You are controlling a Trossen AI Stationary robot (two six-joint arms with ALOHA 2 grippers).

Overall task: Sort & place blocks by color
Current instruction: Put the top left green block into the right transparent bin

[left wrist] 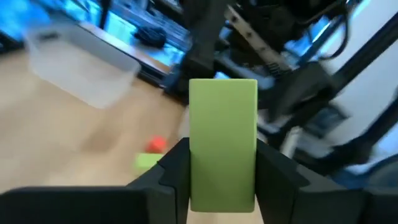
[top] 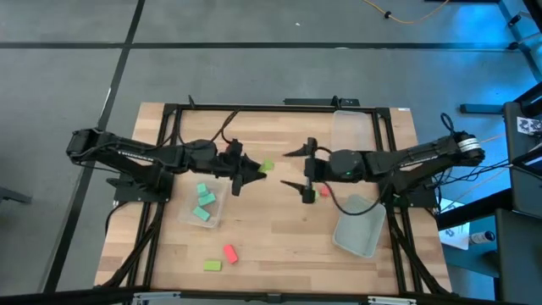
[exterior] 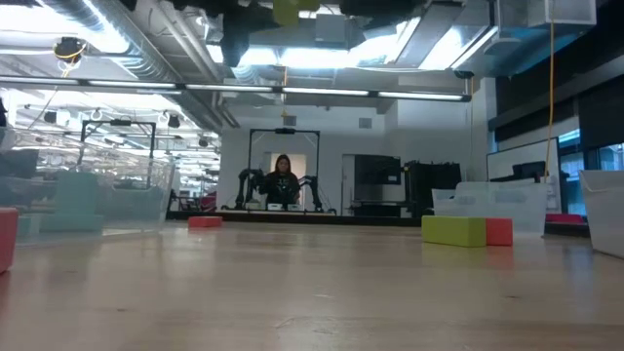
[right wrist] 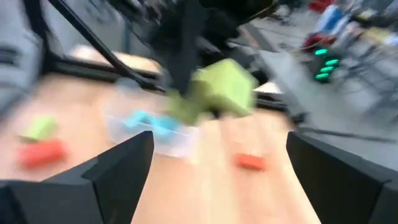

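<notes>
My left gripper [left wrist: 222, 180] pinches a lime block [left wrist: 222, 143] beside the teal-filled tub [top: 201, 207]; my right gripper [top: 298, 169], spread wide, should close squarely on its free end.

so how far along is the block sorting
Three teal blocks already sit together in the left clear tub. The left gripper holds a lime block in the air; the right gripper waits open. Still loose on the table: lime and red blocks near the front, more under the right gripper.
</notes>
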